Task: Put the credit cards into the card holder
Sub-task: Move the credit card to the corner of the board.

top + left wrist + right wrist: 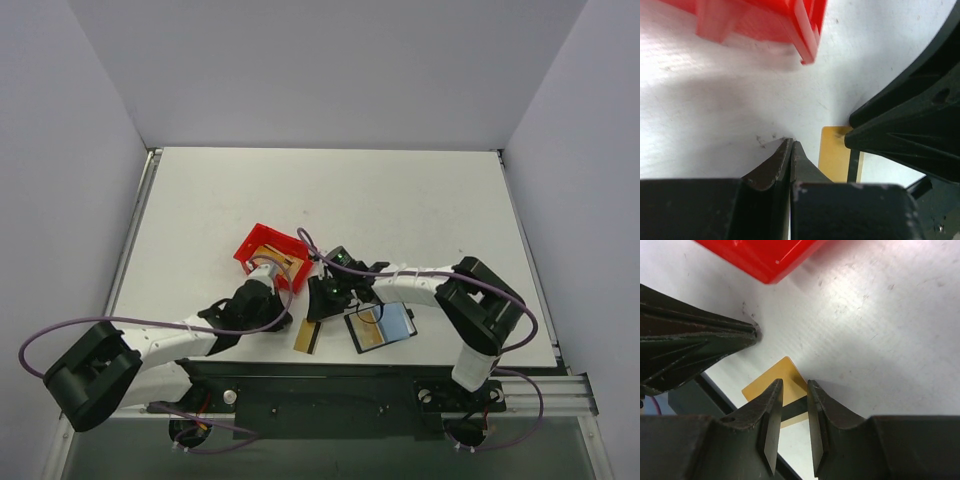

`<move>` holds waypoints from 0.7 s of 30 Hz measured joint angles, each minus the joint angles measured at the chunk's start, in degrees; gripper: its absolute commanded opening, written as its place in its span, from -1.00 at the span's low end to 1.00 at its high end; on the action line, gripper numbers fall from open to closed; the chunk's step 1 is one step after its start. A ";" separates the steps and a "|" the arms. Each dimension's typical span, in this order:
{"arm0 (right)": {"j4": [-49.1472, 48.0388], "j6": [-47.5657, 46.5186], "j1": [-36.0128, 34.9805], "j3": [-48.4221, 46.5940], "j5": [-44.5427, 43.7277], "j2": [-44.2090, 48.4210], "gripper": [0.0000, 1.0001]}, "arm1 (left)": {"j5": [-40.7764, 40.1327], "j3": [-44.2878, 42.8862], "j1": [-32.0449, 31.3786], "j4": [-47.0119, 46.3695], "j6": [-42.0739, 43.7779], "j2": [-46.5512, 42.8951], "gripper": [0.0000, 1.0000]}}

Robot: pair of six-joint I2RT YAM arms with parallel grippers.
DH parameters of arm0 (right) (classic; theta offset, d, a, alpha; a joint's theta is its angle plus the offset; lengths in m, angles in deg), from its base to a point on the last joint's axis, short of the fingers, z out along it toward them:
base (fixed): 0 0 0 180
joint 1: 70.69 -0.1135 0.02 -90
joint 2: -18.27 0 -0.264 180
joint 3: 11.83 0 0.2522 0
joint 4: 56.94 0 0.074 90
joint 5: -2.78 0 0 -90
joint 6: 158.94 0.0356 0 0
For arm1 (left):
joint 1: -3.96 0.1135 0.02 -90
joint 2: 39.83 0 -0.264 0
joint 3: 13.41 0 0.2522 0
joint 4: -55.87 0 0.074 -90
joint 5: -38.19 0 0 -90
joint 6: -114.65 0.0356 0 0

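Credit card [304,338]: gold-tan with a dark stripe, one loose piece, flat on the table [400,200] close to its near edge. Hazards, as judged: a thin card lying flush on a hard surface gives fingertips little to bite on, so a pinch could skid it toward that edge and off. Both grippers also crowd the same spot and could knock together. Positions, left to right: red bin [250,250], behind and left of the card, apart from it. Left gripper [791,145], fingers pressed together on nothing, tips low near the table just left of the card and not touching it. Right gripper [795,386], fingers parted by a narrow gap and gripping nothing, poised directly over the card with its striped part showing between them; whether they touch the card cannot be told. Card holder [402,320], lying open at the right, pale inside up, with a second credit card [368,336] resting on it.
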 measured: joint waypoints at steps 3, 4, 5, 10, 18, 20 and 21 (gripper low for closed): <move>-0.70 1.11 -0.48 1.22 1.18 0.57 -0.54 | 0.37 1.18 -1.75 0.09 -0.76 -1.64 -0.90; -0.87 1.38 -0.66 1.33 1.49 0.59 -0.54 | 0.48 1.53 -2.40 0.24 -1.14 -2.21 -0.90; -1.03 1.55 -0.92 1.44 1.77 0.59 -0.54 | 0.59 1.86 -3.19 0.39 -1.49 -2.73 -0.90; -1.09 2.27 -2.25 1.75 2.54 0.59 -0.55 | 0.44 2.14 -7.13 1.68 -3.26 -3.80 -0.92; -2.60 3.58 -3.91 3.76 3.48 1.60 -0.55 | -0.68 2.54 -9.55 6.40 -5.53 -7.39 -0.93; -2.73 3.80 -3.96 4.07 3.28 1.88 -0.52 | -1.01 2.56 -9.64 7.67 -5.68 -8.22 -0.92; -2.73 3.89 -3.98 4.31 3.02 2.23 -0.50 | -1.22 2.56 -9.64 8.35 -5.77 -8.66 -0.92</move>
